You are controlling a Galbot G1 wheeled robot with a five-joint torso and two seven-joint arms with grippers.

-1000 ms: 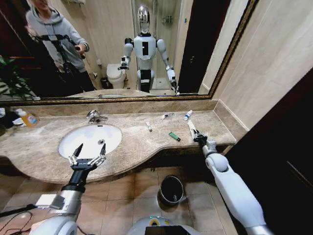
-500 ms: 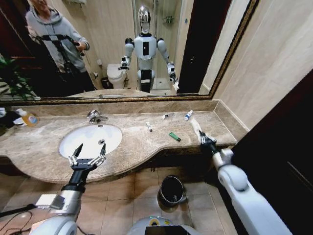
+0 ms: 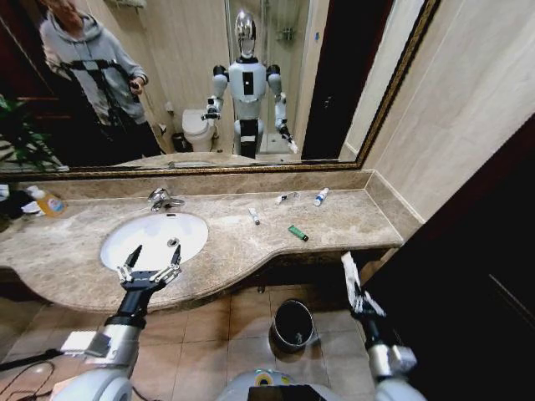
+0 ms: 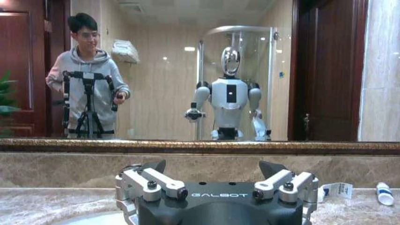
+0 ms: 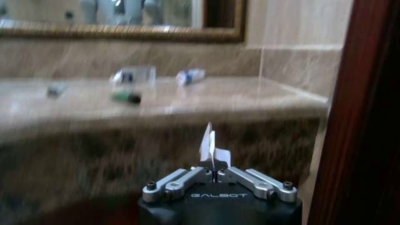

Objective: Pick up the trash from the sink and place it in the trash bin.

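A strip of white paper [image 3: 349, 272] is pinched in the closed right tool [image 3: 363, 302], held below the table [image 3: 251, 242] edge, just beside the trash bin [image 3: 293, 324]. The left tool [image 3: 149, 271] is spread open over the sink [image 3: 155, 238] rim.

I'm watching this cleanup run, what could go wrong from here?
The right gripper pinches the white paper strip only by its lower end, so it may slip out. It hangs below the counter edge, off to the side of the trash bin; released here, the paper would probably land on the floor.
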